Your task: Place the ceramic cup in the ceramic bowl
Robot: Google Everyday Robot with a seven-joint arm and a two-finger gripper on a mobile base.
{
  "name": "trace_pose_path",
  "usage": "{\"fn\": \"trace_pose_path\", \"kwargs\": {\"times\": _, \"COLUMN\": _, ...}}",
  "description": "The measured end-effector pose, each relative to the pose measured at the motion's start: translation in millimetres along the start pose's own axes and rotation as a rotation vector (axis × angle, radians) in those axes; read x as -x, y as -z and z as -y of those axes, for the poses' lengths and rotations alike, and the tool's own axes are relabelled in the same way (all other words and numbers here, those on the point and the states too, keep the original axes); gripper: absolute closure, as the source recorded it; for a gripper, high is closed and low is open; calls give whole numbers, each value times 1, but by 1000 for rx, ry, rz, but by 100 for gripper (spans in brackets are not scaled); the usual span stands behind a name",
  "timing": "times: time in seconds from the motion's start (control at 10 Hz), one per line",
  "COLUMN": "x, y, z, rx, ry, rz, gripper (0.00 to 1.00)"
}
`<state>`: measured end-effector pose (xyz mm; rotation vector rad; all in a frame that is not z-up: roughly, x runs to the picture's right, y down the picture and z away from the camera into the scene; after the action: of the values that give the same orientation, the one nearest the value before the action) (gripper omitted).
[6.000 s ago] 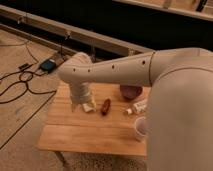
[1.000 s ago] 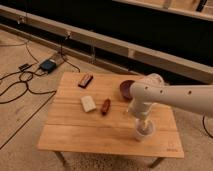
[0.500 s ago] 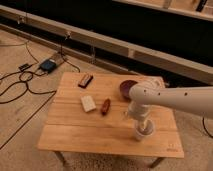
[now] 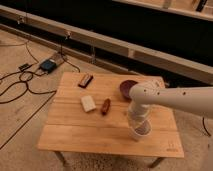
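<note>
Your robot's arm (image 4: 185, 100) is a thick, smooth tube of cream-white colour. Its rounded joint carries a short row of small dark dots (image 4: 151, 90). Below this joint the wrist part is paler and looks ringed. The hand (image 4: 140, 125) is over the bench (image 4: 75, 135), in its right half, close to the front edge.

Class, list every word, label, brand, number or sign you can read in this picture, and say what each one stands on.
No text here can be read.
Small dark mark on the near right corner of the table: too small to read.
Blue box on the floor: no legible label.
Gripper, at the cup on the table's right side: no lettering visible, nor on the cup or the bowl.
</note>
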<state>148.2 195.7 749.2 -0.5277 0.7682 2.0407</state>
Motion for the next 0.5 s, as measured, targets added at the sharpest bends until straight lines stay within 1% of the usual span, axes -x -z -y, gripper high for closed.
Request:
{"fn": "trace_pose_path", "kwargs": {"times": 0.1, "x": 1, "y": 2, "z": 2, "rx": 0, "ry": -6, "rz": -5, "gripper": 99}}
{"fn": "trace_pose_path", "kwargs": {"times": 0.4, "x": 8, "y": 17, "z": 7, "rx": -16, "ry": -1, "rz": -9, "gripper": 100}}
{"fn": "trace_pose_path", "kwargs": {"times": 0.5, "x": 14, "y": 29, "z": 8, "rx": -34, "ry": 12, "rz": -7, "gripper": 100}}
